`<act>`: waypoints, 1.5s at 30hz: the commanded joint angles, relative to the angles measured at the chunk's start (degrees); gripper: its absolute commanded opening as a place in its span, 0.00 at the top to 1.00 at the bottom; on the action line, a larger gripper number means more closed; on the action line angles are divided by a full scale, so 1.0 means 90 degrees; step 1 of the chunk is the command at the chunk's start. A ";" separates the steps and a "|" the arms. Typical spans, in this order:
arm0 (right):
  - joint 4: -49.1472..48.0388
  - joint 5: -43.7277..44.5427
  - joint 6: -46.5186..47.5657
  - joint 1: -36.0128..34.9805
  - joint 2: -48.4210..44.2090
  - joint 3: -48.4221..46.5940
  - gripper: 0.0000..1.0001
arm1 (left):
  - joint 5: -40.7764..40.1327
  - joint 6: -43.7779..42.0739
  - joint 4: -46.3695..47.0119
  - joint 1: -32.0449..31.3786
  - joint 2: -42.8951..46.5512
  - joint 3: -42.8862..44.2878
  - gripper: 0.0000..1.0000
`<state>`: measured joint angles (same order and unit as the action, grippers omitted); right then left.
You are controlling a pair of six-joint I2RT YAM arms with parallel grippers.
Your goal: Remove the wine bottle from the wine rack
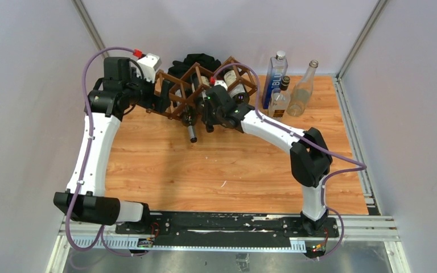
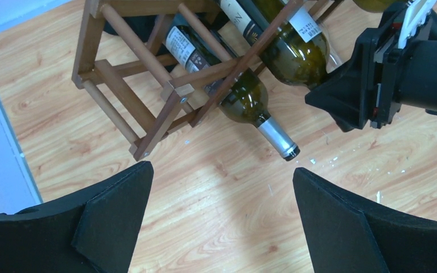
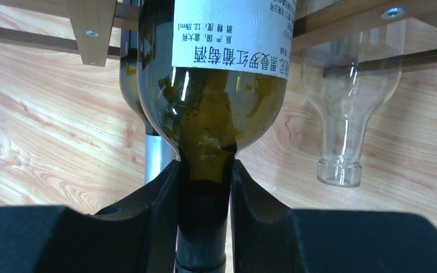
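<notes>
The left arm (image 1: 94, 148) and the right arm (image 1: 273, 128) have white shells between black joint housings. A thin purple cable (image 1: 98, 54) runs in loose loops outside each one. Near the left wrist there is a red plug (image 1: 137, 53) and a white box (image 1: 151, 61). The left claw (image 2: 222, 179) has matte black fingers (image 2: 114, 222), broad and wedge-shaped. Small screws dot the black base plate (image 1: 227, 223).

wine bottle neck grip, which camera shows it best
Right wrist: the right end effector is shut on the wine bottle neck, close up. Left wrist shows the bottle's body in the wine rack, neck hidden. Top external: the end effector covers the neck.
</notes>
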<state>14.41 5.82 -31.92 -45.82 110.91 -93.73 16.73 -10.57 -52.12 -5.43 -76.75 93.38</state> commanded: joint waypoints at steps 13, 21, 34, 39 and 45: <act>-0.0590 -0.0223 0.0158 -0.0607 -0.1723 0.1453 1.00 | 0.0310 -0.0852 0.0000 -0.0002 -0.0307 -0.0759 0.02; -0.0478 -0.0348 -0.0020 -0.0804 -0.2745 0.2278 1.00 | 0.0116 -0.1018 0.0078 -0.0002 -0.0652 -0.0777 0.10; -0.0006 -0.0886 -0.0475 -0.0827 -0.3980 0.2883 1.00 | 0.0396 -0.2458 0.0088 -0.0494 0.0411 -0.1373 0.00; 0.0344 -0.1015 -0.0521 -0.0828 -0.4350 0.2716 1.00 | 0.0569 -0.3053 0.0082 -0.0628 0.0871 -0.1606 0.00; 0.0840 -0.1122 -0.0410 -0.0808 -0.4663 0.2492 1.00 | 0.0938 -0.4003 0.0081 -0.0875 0.1603 -0.1963 0.00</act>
<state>24.14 -3.22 -36.01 -52.51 72.27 -67.13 21.69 -38.81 -51.57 -11.62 -66.98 77.84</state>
